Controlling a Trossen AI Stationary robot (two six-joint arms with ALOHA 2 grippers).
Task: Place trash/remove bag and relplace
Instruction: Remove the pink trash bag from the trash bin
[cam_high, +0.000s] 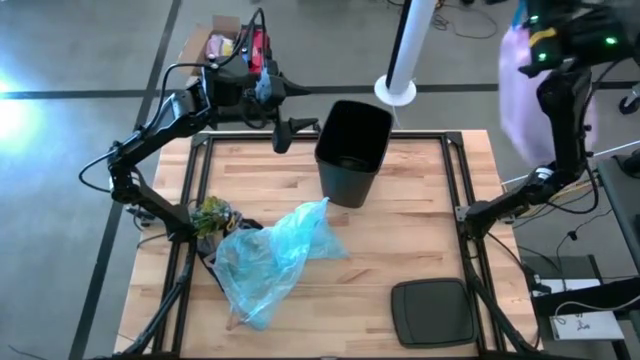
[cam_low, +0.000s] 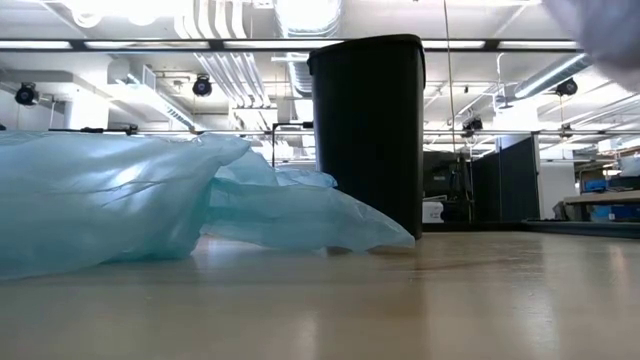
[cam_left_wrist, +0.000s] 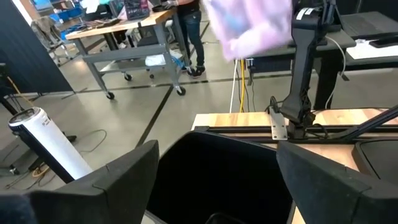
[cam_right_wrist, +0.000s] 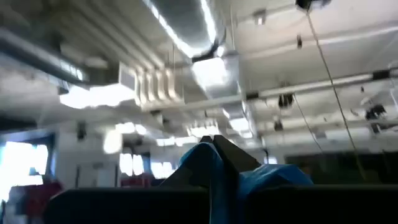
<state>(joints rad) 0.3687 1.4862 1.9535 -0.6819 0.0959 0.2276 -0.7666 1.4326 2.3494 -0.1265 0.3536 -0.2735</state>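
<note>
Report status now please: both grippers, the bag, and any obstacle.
Left gripper open, beside the black bin. Right gripper shut on pink bag, raised off table's right edge. Light blue bag lies on table, clear of bin.

A black bin (cam_high: 352, 150) stood upright on the wooden table (cam_high: 420, 240); nearby lay a light blue bag (cam_high: 268, 255) and a dark lid (cam_high: 432, 312).

We see bag (cam_high: 522, 85) only as pink blur, cut off by frame edge beyond tabletop's (cam_high: 400, 250) right edge; bin (cam_high: 352, 150) interior too dark.
</note>
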